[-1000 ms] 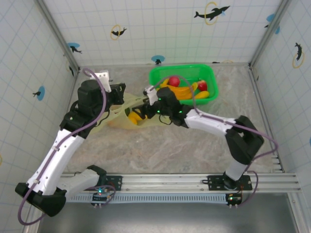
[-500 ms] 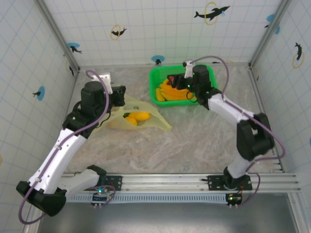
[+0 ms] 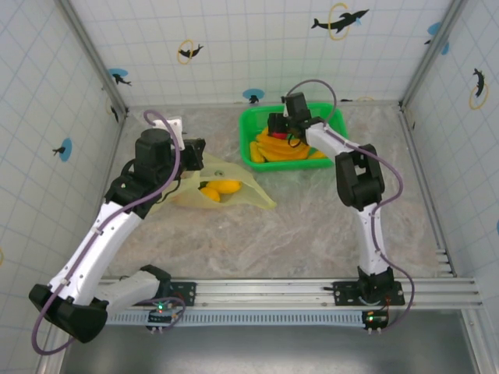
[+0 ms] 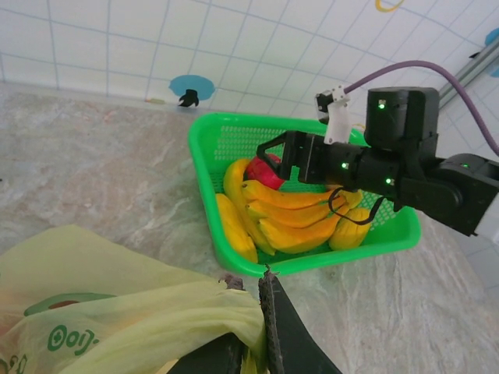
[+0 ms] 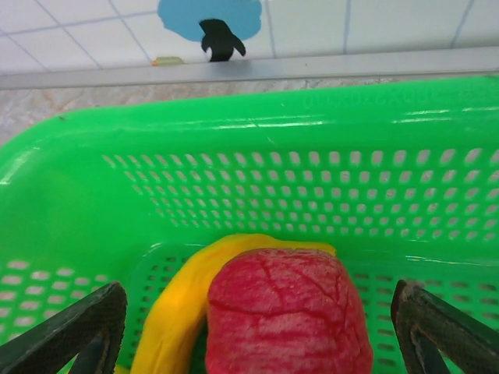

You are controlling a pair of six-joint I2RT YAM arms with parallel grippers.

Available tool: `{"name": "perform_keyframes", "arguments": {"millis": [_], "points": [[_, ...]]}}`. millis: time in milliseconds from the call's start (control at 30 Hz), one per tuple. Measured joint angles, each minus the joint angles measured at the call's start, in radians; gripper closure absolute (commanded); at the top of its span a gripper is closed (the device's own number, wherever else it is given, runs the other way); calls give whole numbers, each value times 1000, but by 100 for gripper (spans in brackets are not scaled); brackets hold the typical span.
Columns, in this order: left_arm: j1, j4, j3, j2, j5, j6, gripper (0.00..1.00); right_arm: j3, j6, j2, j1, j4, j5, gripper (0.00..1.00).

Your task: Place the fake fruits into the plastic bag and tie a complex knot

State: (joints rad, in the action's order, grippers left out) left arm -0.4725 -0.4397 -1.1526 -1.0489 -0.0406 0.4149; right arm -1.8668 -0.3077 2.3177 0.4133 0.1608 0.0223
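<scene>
My right gripper (image 5: 253, 339), jaws wide, frames the round red plastic fruit (image 5: 284, 304) dead centre, inside the bright-green basket (image 5: 257, 140), upper-middle overhead (left gripper (image 4: 253, 351) pinches the pale yellow-green plastic bag (image 4: 117, 312)).

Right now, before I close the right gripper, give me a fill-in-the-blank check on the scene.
1. The open right gripper straddles a round glossy plastic fruit that is ___ in colour.
2. The left gripper is shut on the edge of the thin pale yellow-green plastic bag, which rests on the ___.
3. The curved yellow plastic bananas lie inside the rigid basket, which is bright ___.
Missing words: red; table; green.
</scene>
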Motion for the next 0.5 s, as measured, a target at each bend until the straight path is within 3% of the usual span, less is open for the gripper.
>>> {"name": "perform_keyframes", "arguments": {"millis": [200,367,500], "points": [[0,0,0,0,0,0,89,-5,-27,53,-1,37,2,17],[-2,2,0,-3,0,0,89,2,-43,56,-4,26,-4,38],[-8,3,0,-6,0,0,89,64,-47,37,-14,-44,-26,43]]}}
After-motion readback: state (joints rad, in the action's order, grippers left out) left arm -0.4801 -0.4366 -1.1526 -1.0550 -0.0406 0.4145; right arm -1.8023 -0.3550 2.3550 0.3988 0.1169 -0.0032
